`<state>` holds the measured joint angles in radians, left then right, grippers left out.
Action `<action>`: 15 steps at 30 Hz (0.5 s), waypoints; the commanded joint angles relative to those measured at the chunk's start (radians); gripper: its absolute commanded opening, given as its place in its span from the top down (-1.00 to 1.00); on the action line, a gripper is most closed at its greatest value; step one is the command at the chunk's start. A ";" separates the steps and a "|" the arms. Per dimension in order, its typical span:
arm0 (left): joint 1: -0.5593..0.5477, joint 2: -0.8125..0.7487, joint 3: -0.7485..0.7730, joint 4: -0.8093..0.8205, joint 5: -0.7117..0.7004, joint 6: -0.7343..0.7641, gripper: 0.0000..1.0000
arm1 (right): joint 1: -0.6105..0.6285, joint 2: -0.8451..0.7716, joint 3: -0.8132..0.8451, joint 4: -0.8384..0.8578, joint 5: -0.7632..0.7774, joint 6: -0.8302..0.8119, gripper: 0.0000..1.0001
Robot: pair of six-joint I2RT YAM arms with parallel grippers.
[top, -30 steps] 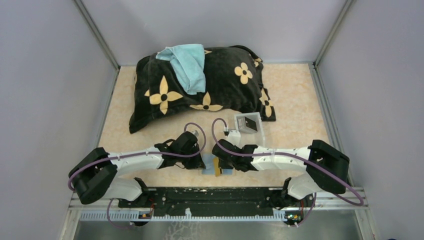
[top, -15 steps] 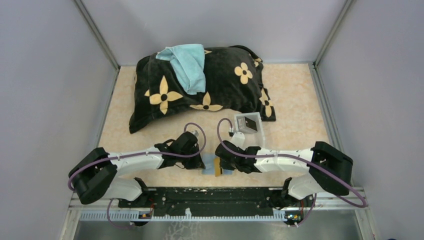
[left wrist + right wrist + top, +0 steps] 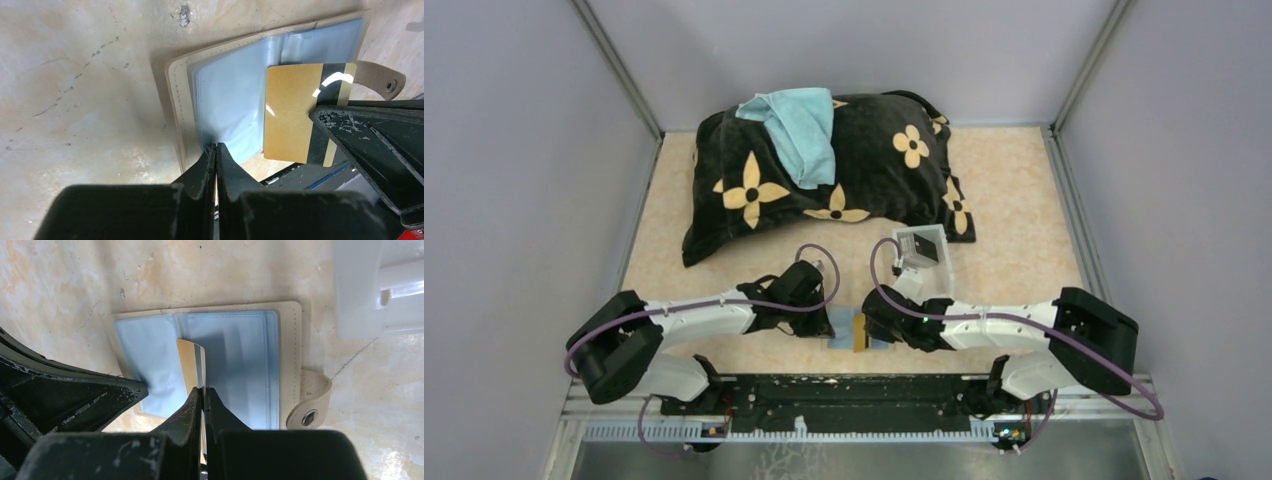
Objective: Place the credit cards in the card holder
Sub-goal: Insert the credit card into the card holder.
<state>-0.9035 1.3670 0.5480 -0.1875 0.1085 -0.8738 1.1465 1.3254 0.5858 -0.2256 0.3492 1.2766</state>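
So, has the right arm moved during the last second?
Yes. The right arm has shifted only slightly, with a small turn of the wrist, and is still next to the white tray.

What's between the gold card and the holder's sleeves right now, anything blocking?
Nothing visible. The card holder lies open with its clear sleeves facing up. The right gripper holds the gold card edge-on over them. The left gripper is closed at the holder's edge off to one side of the card, not under it.
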 commanded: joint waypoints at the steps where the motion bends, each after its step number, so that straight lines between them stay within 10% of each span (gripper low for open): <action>1: -0.007 0.076 -0.047 -0.159 -0.072 0.051 0.88 | -0.018 -0.026 -0.032 -0.078 0.074 0.003 1.00; 15: -0.009 0.110 -0.042 -0.164 -0.070 0.042 0.95 | -0.061 -0.008 -0.043 -0.041 0.038 -0.057 1.00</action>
<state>-0.9028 1.3914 0.5701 -0.2081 0.1181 -0.8700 1.1099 1.2942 0.5671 -0.2222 0.3492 1.2682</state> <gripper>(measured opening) 0.034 0.006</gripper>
